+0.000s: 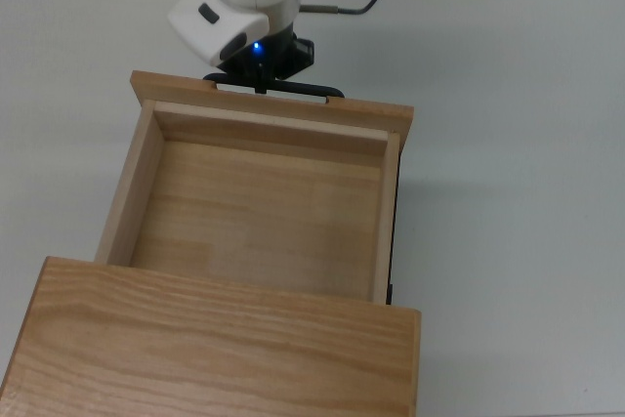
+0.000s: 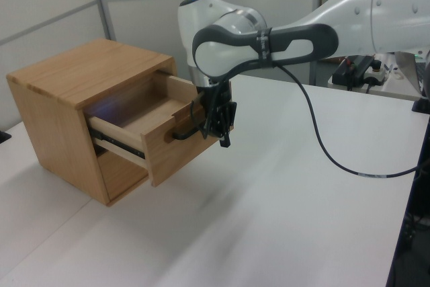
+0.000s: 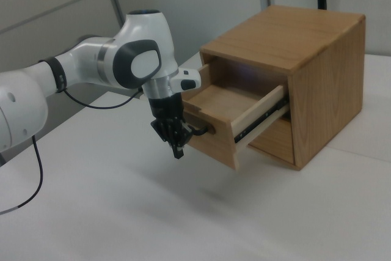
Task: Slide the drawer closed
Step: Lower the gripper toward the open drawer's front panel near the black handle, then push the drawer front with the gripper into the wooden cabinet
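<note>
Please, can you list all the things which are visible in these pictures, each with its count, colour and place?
drawer: one, light wood, pulled well out of the cabinet, nothing inside it.
handle: one, black bar, on the drawer's front panel.
cabinet: one, light grained wood, standing on the table.
table: one, white, under everything.
cable: one, black, hanging from the arm down to the table in the left view.
arm: one, white and grey, reaching toward the drawer front.
gripper: one, black, fingers pointing down, close in front of the handle.
</note>
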Tool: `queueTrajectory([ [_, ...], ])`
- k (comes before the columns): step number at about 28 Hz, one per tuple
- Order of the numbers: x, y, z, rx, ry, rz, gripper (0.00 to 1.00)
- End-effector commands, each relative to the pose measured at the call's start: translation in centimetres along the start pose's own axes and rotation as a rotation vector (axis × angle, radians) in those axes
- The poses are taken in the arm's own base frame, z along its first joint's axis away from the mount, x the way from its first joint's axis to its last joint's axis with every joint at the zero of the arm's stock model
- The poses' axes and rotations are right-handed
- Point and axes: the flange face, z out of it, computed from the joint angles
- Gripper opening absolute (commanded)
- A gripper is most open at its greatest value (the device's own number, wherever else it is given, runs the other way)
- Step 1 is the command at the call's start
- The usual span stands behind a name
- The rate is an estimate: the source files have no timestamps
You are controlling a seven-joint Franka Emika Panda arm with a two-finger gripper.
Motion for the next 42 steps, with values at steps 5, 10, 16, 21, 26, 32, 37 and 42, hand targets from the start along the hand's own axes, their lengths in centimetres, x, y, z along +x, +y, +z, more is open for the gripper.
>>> queueTrajectory([
  [5,1.3,-0.4,1.4,0.002,0.035,0.015,0.00],
  [10,3.0,-0.1,1.6,0.006,0.134,0.042,0.00],
  [16,4.6,0.5,0.9,-0.001,0.243,0.098,0.00],
  [21,5.6,0.5,-0.1,0.005,0.354,0.112,0.00],
  [26,6.8,0.5,0.0,-0.016,0.447,0.136,0.00],
  [32,8.0,0.7,-0.4,-0.005,0.565,0.145,0.00],
  [37,8.6,0.7,-0.7,-0.010,0.634,0.133,0.00],
  [42,8.6,1.8,-0.7,-0.018,0.639,0.145,0.00],
])
